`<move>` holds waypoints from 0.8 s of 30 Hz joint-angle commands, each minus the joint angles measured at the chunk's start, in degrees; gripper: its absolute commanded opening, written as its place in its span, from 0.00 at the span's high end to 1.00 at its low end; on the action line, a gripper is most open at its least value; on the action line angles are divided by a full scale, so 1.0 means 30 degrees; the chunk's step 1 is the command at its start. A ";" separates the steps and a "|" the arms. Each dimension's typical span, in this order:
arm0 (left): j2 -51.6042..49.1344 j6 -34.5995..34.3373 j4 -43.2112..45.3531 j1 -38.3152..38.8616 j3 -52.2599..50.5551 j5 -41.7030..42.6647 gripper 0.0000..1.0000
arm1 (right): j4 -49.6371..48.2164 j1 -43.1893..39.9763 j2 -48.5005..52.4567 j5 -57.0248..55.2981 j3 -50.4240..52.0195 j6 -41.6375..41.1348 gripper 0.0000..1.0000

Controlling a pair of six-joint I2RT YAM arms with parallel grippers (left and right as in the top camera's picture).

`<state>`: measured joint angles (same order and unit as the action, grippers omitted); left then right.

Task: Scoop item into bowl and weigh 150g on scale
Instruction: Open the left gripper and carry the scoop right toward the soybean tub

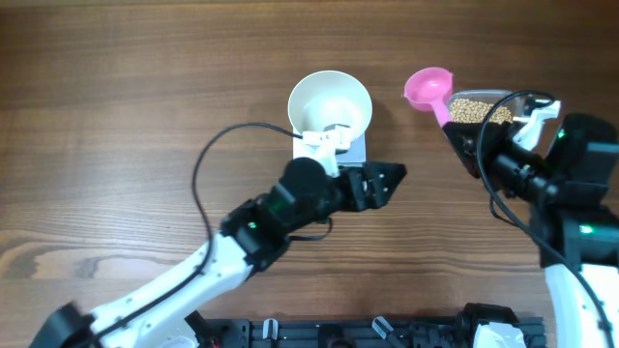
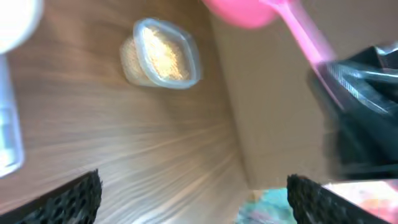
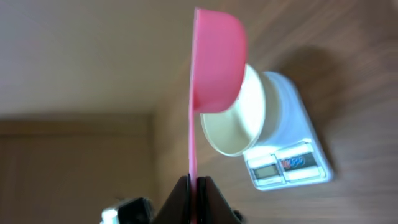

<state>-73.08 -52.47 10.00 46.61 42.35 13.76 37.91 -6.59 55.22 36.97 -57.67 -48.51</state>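
1. Left pincer [image 1: 387, 181] is spread wide, right beside the scale [image 1: 356, 147].
2. Right pincer [image 3: 194, 190] is pinching the pink scoop [image 3: 217, 59] by its handle.
3. Bowl [image 1: 330, 101] sits on the scale, beans [image 1: 471, 109] are in the tub [image 2: 193, 59].

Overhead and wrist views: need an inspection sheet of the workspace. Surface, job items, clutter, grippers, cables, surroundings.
Surface: wooden table, bare wood, no spills seen.
Job's things: white bowl sits on the scale and looks empty; beans fill a clear tub; pink scoop is held between bowl and tub, no beans visible in it.
Clutter: nothing seen.
Grippers: left gripper open and empty, beside the scale; right gripper shut on the scoop's handle.
Cables: black cable loops out from the left arm over the table.
Surroundings: plain beige wall beyond the table, blurred.
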 commanded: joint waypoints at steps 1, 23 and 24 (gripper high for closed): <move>0.2251 0.4962 -0.3905 -0.1741 0.0670 0.0452 0.00 | 0.3249 -0.0066 0.0233 -0.3140 -0.3475 0.5187 0.95; 0.3934 0.7417 -1.7726 -1.1708 0.5231 0.0044 0.00 | 1.2393 -0.0058 0.6018 -0.8459 -1.0265 0.9675 0.96; 0.3934 0.7417 -1.7726 -1.1723 0.5231 0.0044 0.00 | 1.2400 -0.0058 0.6018 -0.8881 -1.0265 0.9690 0.96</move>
<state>-61.84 -31.73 -43.16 12.29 57.12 14.02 75.02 -6.59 73.93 14.39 -87.31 -19.62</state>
